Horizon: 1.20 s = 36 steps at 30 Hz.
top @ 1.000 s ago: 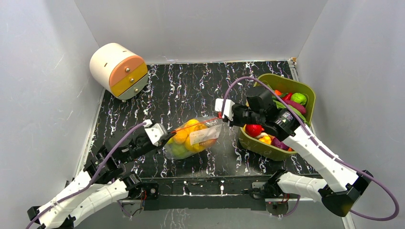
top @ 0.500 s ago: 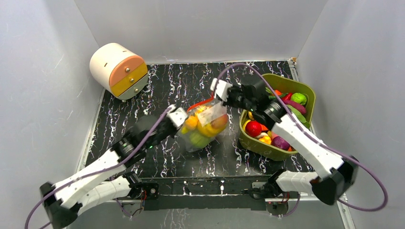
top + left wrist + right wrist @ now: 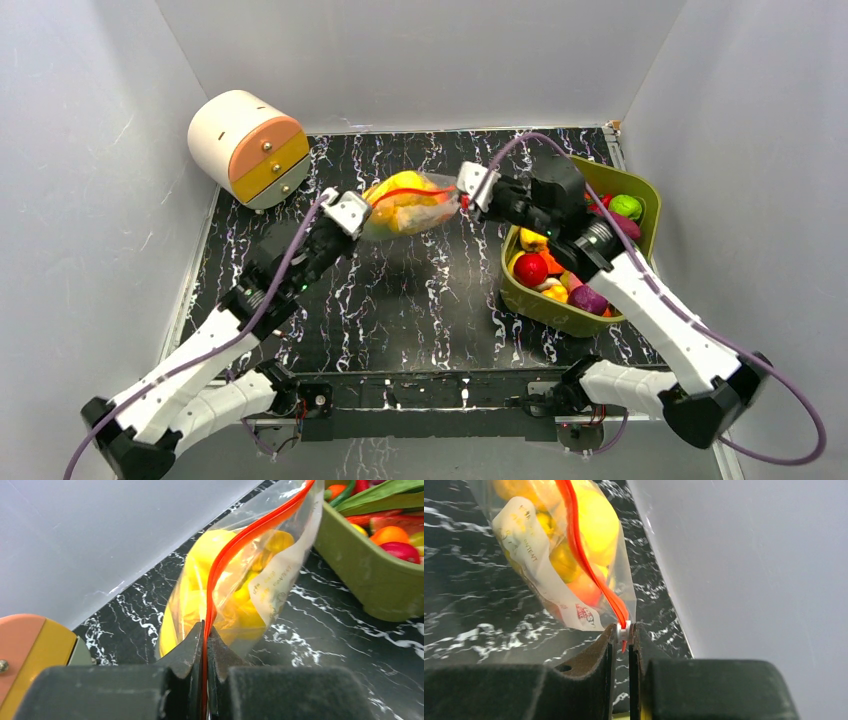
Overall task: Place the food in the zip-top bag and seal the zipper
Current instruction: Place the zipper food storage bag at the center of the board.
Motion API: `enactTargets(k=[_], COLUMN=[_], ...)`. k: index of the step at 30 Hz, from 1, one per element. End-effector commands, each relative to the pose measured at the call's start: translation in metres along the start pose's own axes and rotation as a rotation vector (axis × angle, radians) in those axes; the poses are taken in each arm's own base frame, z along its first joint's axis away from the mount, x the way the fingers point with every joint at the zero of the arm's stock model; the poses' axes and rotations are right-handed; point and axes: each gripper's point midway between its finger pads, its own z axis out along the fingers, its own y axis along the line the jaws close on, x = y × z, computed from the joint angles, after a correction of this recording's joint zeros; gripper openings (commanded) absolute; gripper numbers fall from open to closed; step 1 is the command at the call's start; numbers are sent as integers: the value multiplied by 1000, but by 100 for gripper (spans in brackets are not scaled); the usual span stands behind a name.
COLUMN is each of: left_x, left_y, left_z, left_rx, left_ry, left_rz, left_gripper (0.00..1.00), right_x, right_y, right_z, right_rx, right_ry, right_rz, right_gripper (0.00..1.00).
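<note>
Plainly, the left tool point(image 3: 205, 630) is clamped tight on one end of the zipper point(image 3: 235, 545). The zip-top bag point(image 3: 410, 205) hangs stretched from there across to the right tool point(image 3: 468, 196), whose jaws are nipped together on the small white slider point(image 3: 624, 630) at the other end. The food point(image 3: 210, 565), yellow and orange pieces, sits inside the bag, toward the back of the desk point(image 3: 420, 310). The likeliest slip is on the left, where only a thin red strip lies between the pads and the weight of the fruit drags down on it. In the middle, I cannot tell whether the track is pressed shut along its whole length, so any gap could let a piece roll out. On the right, too hard a pull apart could strip the slider off its track or tear the film. Letting go of one end first would send the loaded bag swinging. As for room, the round drawer box point(image 3: 245, 148) stands well apart in the left back corner. The back wall point(image 3: 420, 60) is near behind the bag, leaving little room to go farther that way, while bare desk lies open on the near side. The olive tub point(image 3: 545, 305) sits beneath the right arm, so a low sweep rightward would meet its rim.
</note>
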Motion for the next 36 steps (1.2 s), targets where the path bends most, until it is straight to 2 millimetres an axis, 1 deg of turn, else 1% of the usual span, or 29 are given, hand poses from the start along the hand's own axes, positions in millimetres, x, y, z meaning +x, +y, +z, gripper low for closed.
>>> enactTargets(k=[1,3,4,5,8,10,11,16,18,20,22,23,26,28,30,31,32,33,34,36], left_x=[-14,-7,-1,4,27,48,61,103,118,131,138,140,142,133,119,113,109,107,104,99], left_y=[-7,-9,-10,-11,-24,-33,-34,-44,-48,-52,-51,-48,-35,-27,-19,-14,-8,-4,1,9], left_z=[-37,-44,-46,-47,-41,-35,-32,-20,-16,-11,-6,-4,5,13,22,26,29,31,32,32], left_rx=[41,48,44,42,75,90,65,39,37,41,38,25,-32,-57,-71,-90,-115,-137,-156,-180], left_ry=[-57,-29,-6,19,98,165,200,281,319,352,370,372,372,346,311,303,303,310,315,327], left_rz=[-119,-146,-164,-181,-219,-241,-260,-292,-294,-289,-264,-252,-232,-241,-250,-253,-250,-247,-238,-220], left_gripper=[0,0,0,0,0,0,0,0,0,0,2,4,11,15,21,26,35,44,51,63], right_x=[-31,-34,-34,-29,-4,18,27,61,70,75,75,74,63,52,46,43,45,45,44,42], right_y=[44,58,62,65,79,86,91,109,110,108,98,92,69,55,47,43,41,41,41,40], right_z=[-40,-48,-49,-46,-30,-16,-10,16,25,33,42,46,58,66,73,76,78,79,80,77], right_rx=[-186,-256,-273,-284,-325,-337,-348,-402,-400,-383,-331,-302,-209,-162,-140,-132,-129,-130,-132,-125], right_ry=[-150,-172,-175,-163,-92,-26,-1,86,110,121,119,114,76,44,26,20,31,39,46,51], right_rz=[9,10,11,19,22,35,41,62,62,64,63,64,65,74,94,100,111,124,141,184], right_gripper=[0,0,0,0,0,0,0,0,0,0,2,4,8,9,12,23,29,42,48,56])
